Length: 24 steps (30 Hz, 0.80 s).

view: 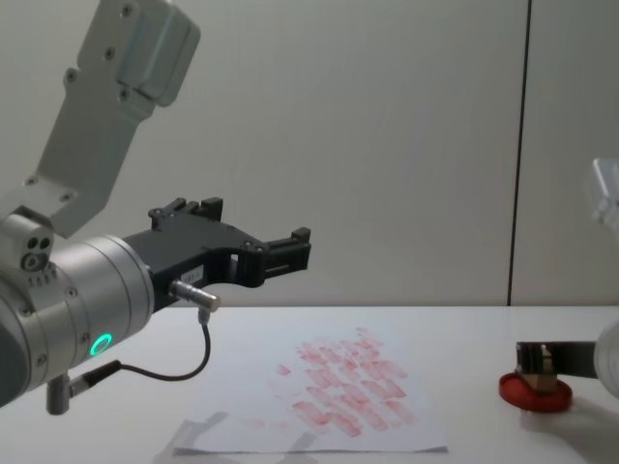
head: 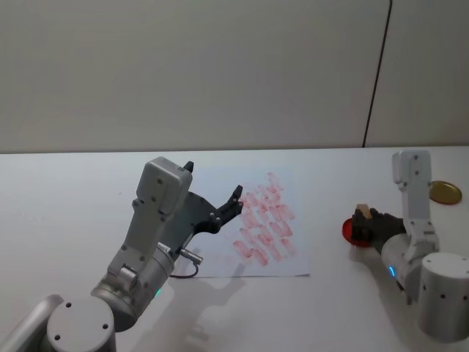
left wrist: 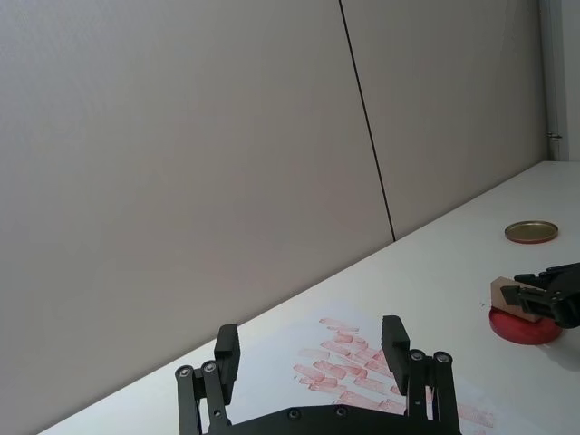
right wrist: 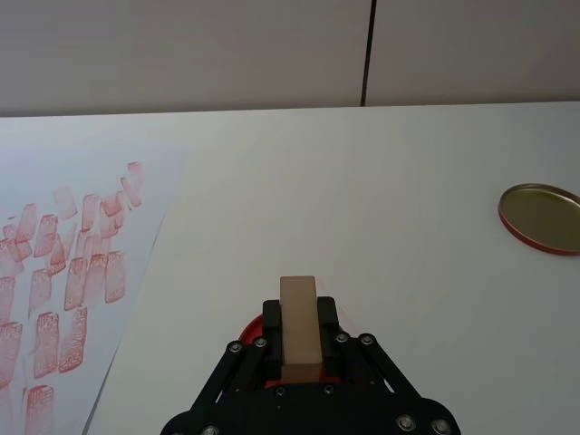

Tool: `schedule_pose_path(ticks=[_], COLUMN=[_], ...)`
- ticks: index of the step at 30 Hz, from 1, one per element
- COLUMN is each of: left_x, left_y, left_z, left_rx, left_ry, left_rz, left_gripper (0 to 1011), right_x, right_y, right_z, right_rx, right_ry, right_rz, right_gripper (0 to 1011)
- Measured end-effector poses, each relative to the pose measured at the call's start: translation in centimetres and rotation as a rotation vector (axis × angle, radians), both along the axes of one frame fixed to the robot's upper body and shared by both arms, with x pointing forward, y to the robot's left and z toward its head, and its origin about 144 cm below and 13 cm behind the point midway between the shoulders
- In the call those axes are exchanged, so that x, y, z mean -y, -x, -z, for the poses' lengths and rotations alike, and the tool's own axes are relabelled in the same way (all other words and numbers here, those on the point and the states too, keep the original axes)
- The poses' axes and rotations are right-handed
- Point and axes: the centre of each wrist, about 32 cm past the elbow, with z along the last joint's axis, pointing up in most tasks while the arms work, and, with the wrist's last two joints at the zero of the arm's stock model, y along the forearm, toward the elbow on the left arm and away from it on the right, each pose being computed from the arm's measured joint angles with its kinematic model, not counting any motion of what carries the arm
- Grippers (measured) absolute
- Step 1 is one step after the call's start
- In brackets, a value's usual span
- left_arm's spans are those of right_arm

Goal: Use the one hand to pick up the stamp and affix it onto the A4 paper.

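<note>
Your right claw (head: 364, 223) is out at the right side of the counter (head: 66, 191), closed on the stamp (head: 361, 214). In the right wrist view the two black fingers (right wrist: 271, 315) clamp the long sides of the stamp (right wrist: 298, 326), and its light-brown wooden top stands up between them. The stamp sits directly over the round red ink pad (head: 351, 233). From the chest view its lower end (view: 535, 372) meets the top of the ink pad (view: 535, 394), though you cannot tell from these angles how firmly it presses.

The A4 paper (head: 289, 265) lies flat on the counter, well apart from the stamp and to its left. Rows of red-pink rectangular prints (head: 265, 224) cover its middle and right part. In the right wrist view, bare counter separates the paper's near edge (right wrist: 149, 263) from the ink pad (right wrist: 248, 326).

Your left claw (head: 212, 181) hangs in the air above the left part of the paper, touching nothing. Its fingers (left wrist: 394, 337) are spread wide with nothing between them, and a dark cable (view: 184, 372) loops down beneath the wrist.

A flat round gold lid (head: 445, 192) rests on the counter beyond the right arm, apart from the ink pad.
</note>
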Motion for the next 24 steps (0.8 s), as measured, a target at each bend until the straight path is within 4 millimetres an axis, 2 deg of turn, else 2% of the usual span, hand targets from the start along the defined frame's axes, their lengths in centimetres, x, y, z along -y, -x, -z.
schedule_pose_path(ticks=[13,24], left_x=[0.0,0.0], left_y=[0.0,0.0], left_z=[0.0,0.0], left_rx=[0.000,0.000], left_ry=[0.000,0.000], left_rz=[0.000,0.000], left_gripper=[993,993], right_x=[-0.1,-0.4], right_y=[-0.2,0.2], right_z=[-0.4,-2.3], right_rx=[0.007,0.100], right_ry=[-0.001,-0.003], right_rz=[0.015,0.003], right_gripper=[219,219])
